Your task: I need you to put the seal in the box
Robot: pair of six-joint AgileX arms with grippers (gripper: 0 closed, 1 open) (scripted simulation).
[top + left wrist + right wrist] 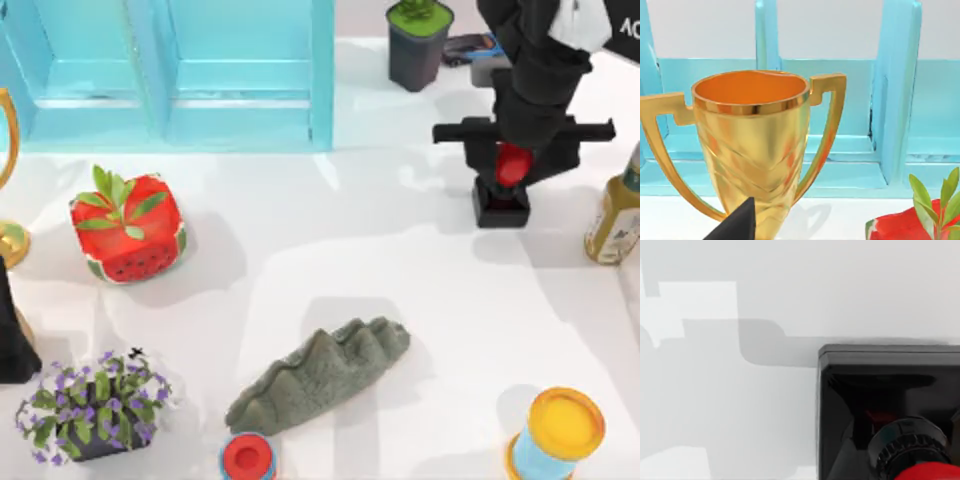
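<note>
The seal [503, 190] stands on the white table at the right rear, a black square block with a glossy red knob. My right gripper [512, 160] is down at it, the arm covering the knob's sides. In the right wrist view the seal [890, 405] lies close below, its red knob at the frame's edge. The box [180, 80], light blue with divided compartments, sits at the rear left, well apart from the seal. My left arm [12, 340] is parked at the left edge, facing a gold trophy [752, 150].
A watermelon-patterned planter [128, 228], purple flower pot [90, 405], grey rock [320, 375] and red-capped blue cylinder [247, 458] fill the left and front. A yellow-capped cylinder [555, 435], bottle [615, 215] and dark potted plant [418, 40] flank the right side.
</note>
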